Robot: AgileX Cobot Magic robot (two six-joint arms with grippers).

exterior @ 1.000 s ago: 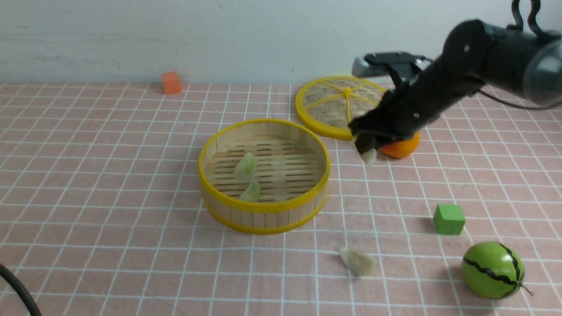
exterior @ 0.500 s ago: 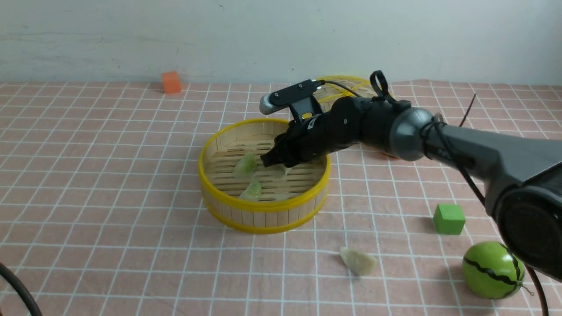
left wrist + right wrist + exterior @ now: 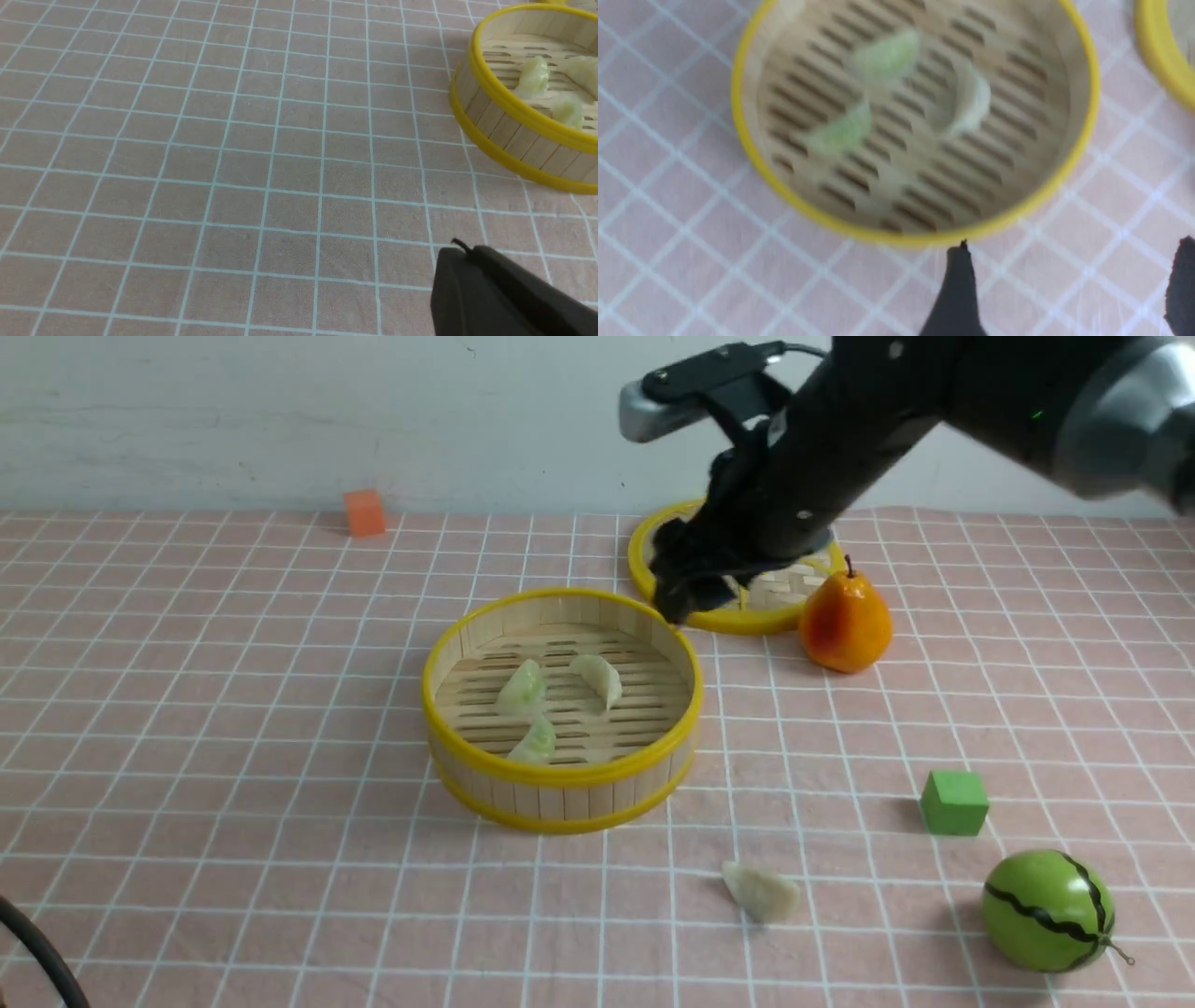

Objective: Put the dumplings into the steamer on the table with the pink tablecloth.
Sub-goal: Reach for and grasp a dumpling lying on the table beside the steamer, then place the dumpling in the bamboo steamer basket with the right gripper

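Still to be placed: one off-white dumpling (image 3: 761,894), lying on the pink tablecloth (image 3: 597,915), nearer the robot than the right gripper (image 3: 1071,247) and off to its right. Could be missed or nudged askew by closing off-centre, and could slip or get pinched out of shape from a grip on the thin pleated edge. Already inside the steamer (image 3: 565,824), to that gripper's left and nearer the robot: two pale green dumplings (image 3: 535,742) and an off-white one (image 3: 597,679). Might be bumped or crowded by setting the last on top of them instead of on bare slats. Might also catch the steamer's rim by carrying too low, or clip the lid (image 3: 644,560), just beyond and below the hand, or the pear (image 3: 846,623) to its right, by swinging low.

Raised on the right, with fingers spread wide, pointing down and slightly leftward, holding nothing. On the left, fingertips of the left gripper (image 3: 460,247) together, high over the cloth, well apart from the steamer.
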